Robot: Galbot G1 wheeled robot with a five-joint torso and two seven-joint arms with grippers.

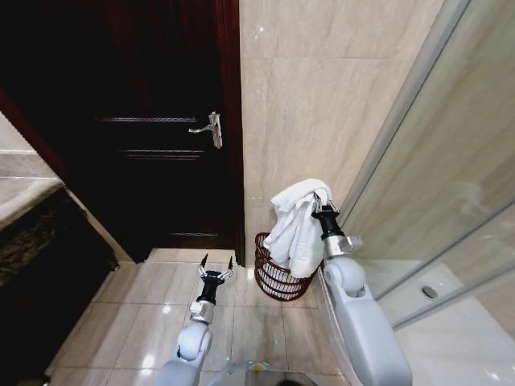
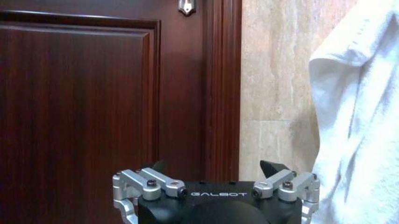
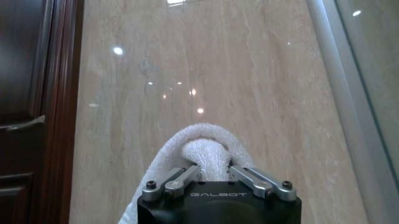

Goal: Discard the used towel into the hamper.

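A white towel [image 1: 296, 225] hangs from my right gripper [image 1: 322, 203], which is shut on its top fold and held up against the beige wall. The towel's lower end drapes over the rim of the hamper [image 1: 278, 277], a dark reddish-brown wire basket on the floor in the corner. In the right wrist view the fingers [image 3: 181, 179] pinch the bunched towel [image 3: 203, 149]. My left gripper [image 1: 216, 265] stands open and empty above the floor tiles, left of the hamper. The left wrist view shows its open fingertips [image 2: 215, 168] facing the door, with the towel [image 2: 358, 116] beside.
A dark wooden door [image 1: 153, 121] with a metal handle [image 1: 209, 129] stands just left of the hamper. A glass shower partition [image 1: 434, 177] runs along the right. A dark counter [image 1: 32, 241] sits at the left. Glossy floor tiles [image 1: 145, 314] lie between.
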